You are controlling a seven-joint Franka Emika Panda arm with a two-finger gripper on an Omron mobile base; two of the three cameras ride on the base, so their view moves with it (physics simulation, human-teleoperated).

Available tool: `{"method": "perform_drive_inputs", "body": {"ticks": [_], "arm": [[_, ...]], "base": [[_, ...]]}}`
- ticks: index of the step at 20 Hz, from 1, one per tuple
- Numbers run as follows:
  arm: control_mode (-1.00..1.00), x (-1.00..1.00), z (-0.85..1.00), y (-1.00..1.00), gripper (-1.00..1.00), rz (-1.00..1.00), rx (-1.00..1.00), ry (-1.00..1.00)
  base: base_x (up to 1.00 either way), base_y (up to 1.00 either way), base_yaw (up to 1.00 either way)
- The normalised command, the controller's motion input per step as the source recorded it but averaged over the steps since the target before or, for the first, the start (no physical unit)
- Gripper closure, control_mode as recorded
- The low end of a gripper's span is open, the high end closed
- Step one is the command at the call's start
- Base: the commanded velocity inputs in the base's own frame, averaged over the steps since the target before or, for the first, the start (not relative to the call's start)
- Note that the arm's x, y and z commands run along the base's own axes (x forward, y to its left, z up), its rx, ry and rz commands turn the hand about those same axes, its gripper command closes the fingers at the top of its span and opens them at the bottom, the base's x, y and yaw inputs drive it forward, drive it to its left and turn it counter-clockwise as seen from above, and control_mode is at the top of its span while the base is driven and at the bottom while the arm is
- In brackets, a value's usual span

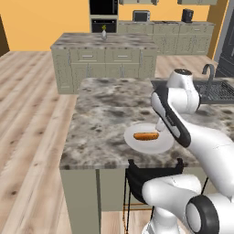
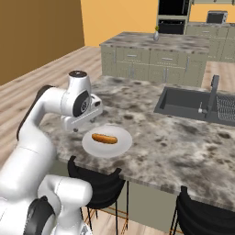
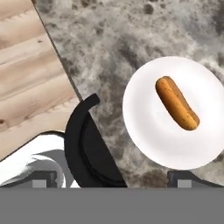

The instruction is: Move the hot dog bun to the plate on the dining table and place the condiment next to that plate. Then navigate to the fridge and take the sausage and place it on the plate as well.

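Bun lies on white plate, at one o'clock from the gripper; fingers spread wide, holding nothing.

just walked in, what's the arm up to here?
The white arm's claw is open and holds nothing, hanging above the marble counter beside the white plate. The hot dog bun lies on that plate, near the counter edge above a black stool. The bun step looks done. I can't spot a condiment beside the plate, and the sausage isn't on it yet.
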Motion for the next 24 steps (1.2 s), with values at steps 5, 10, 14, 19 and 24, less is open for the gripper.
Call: {"method": "perform_drive_inputs", "body": {"ticks": [5, 10, 14, 19, 24], "arm": [[-1.0, -0.83, 0.25, 0.15, -1.0, -0.37, 0.07, 0.0], [-1.0, -0.8, 0.34, 0.04, -1.0, -0.4, 0.1, 0.0], [-1.0, -0.87, 0.22, 0.02, -1.0, -0.41, 0.11, 0.0], [-1.0, -0.85, 0.1, 0.05, -1.0, -0.42, 0.12, -0.05], [-1.0, -0.5, 0.01, 0.16, -1.0, -0.34, 0.01, -0.2]], "base": [[0.0, 0.0, 0.0], [0.0, 0.0, 0.0], [0.0, 0.0, 0.0], [0.0, 0.0, 0.0], [0.0, 0.0, 0.0]]}}
